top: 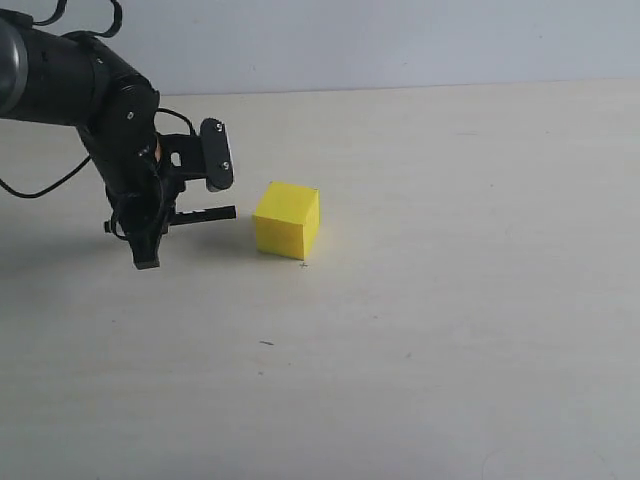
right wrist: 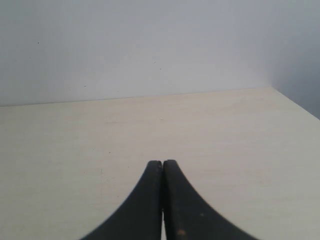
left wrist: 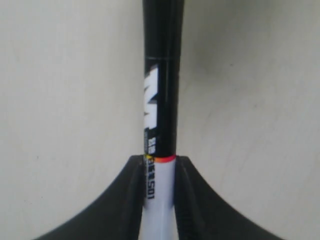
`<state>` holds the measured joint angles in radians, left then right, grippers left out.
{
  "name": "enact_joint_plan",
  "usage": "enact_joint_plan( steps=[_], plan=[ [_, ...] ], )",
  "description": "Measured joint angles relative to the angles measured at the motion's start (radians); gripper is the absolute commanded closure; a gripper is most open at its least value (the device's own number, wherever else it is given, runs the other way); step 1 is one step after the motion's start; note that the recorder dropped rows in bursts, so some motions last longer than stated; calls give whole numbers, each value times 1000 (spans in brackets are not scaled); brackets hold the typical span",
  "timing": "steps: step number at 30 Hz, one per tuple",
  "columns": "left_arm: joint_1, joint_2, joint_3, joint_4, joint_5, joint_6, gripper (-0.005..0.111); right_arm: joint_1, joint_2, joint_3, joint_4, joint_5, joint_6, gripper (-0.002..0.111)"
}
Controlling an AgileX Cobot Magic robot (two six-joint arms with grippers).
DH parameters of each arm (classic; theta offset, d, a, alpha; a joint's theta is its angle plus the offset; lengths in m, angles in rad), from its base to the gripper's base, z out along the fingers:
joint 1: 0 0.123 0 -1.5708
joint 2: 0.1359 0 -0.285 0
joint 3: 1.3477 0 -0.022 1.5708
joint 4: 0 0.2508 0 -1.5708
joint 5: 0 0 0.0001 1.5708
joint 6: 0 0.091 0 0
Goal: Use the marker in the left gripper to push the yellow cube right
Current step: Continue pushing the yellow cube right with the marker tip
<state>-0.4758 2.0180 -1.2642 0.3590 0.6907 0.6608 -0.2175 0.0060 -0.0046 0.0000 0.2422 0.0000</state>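
The yellow cube (top: pixel 287 220) rests on the pale table, apart from everything else. To its left my left gripper (top: pixel 146 228) points down at the table. It is shut on the marker (left wrist: pixel 162 100), and in the left wrist view the fingers (left wrist: pixel 131 200) pinch the white barrel while the black printed end sticks out past the tips. In the exterior view a dark fingertip (top: pixel 147 254) hangs just over the table, well left of the cube; the marker sticks out from the fingers to the right, its end just short of the cube. My right gripper (right wrist: pixel 162 162) is shut on nothing and out of the exterior view.
The light wooden table (top: pixel 450 330) runs wide to the right of and in front of the cube. A pale wall (top: pixel 400 40) closes the far edge. A small dark speck (top: pixel 266 343) lies on the table nearer the front.
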Motion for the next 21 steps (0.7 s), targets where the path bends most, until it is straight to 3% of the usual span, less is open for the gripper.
enact_joint_plan(
  steps=[6, 14, 21],
  plan=[
    [-10, 0, 0, -2, 17, 0, 107, 0, 0, 0, 0, 0, 0, 108],
    [-122, 0, 0, -15, 16, 0, 107, 0, 0, 0, 0, 0, 0, 108],
    [-94, 0, 0, 30, 63, -50, 107, 0, 0, 0, 0, 0, 0, 108]
  ],
)
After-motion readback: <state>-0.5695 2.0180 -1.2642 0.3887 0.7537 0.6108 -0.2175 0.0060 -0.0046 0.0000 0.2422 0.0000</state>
